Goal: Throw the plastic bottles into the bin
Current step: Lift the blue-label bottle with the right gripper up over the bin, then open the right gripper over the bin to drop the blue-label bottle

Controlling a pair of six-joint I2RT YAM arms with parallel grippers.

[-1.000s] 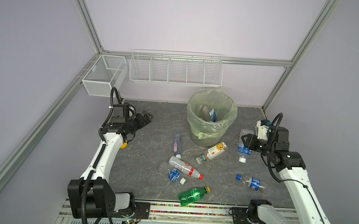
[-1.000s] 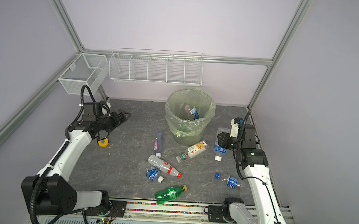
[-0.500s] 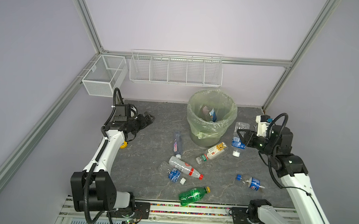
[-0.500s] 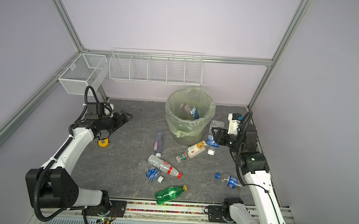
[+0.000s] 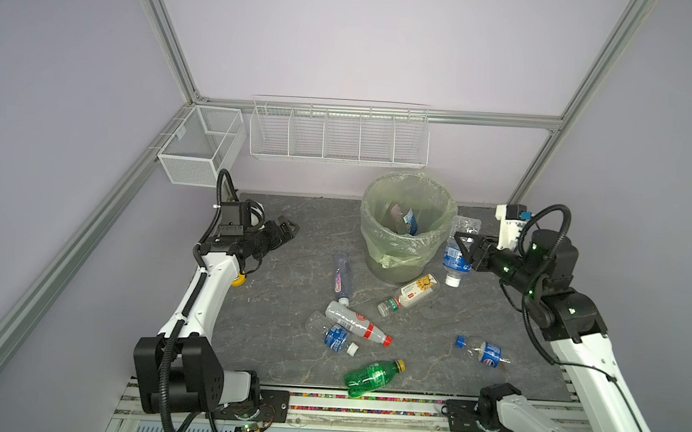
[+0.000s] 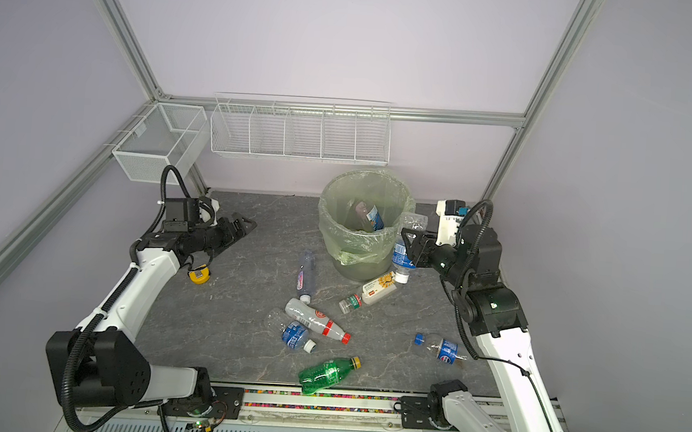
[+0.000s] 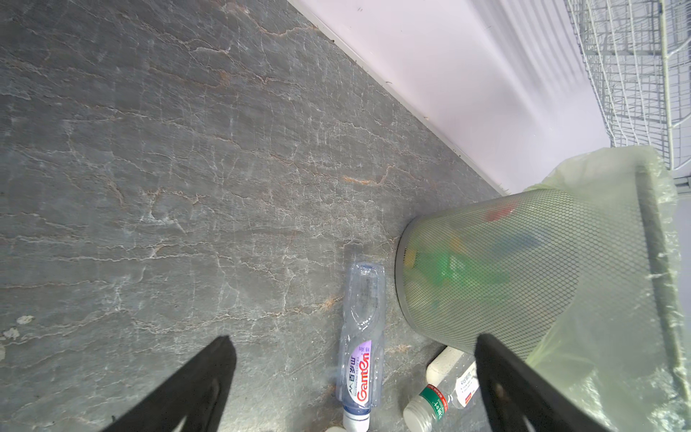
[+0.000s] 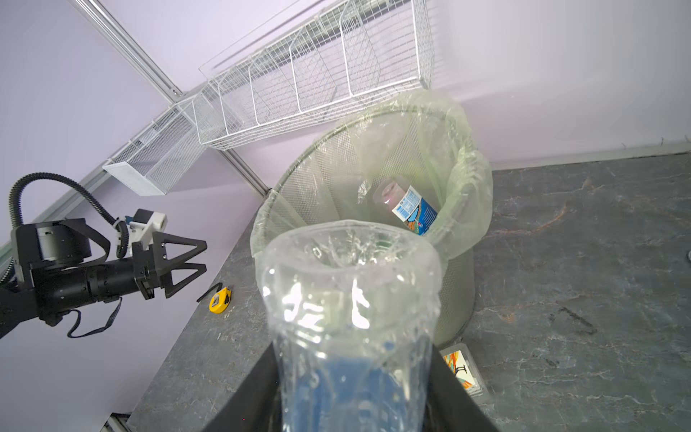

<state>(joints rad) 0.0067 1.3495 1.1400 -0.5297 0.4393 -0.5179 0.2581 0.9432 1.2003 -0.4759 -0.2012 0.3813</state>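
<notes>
Both top views: my right claw (image 5: pixel 465 247) is clamping a blue-label bottle (image 5: pixel 456 254), cap down, just beside the bin (image 5: pixel 375 244); my left claw (image 5: pixel 288 226) is hovering, spread wide.
Left wrist: the left claw is gaping above a lying bottle (image 7: pixel 361 336).
Right wrist: the blue-label bottle is hanging before the bin's rim.

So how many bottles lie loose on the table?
6: purple-label bottle left of the bin, sunflower-label bottle before it, red-cap bottle and crushed blue-label bottle mid-table, green bottle at front edge, blue-cap bottle front right. Behind the bin is hidden.
</notes>
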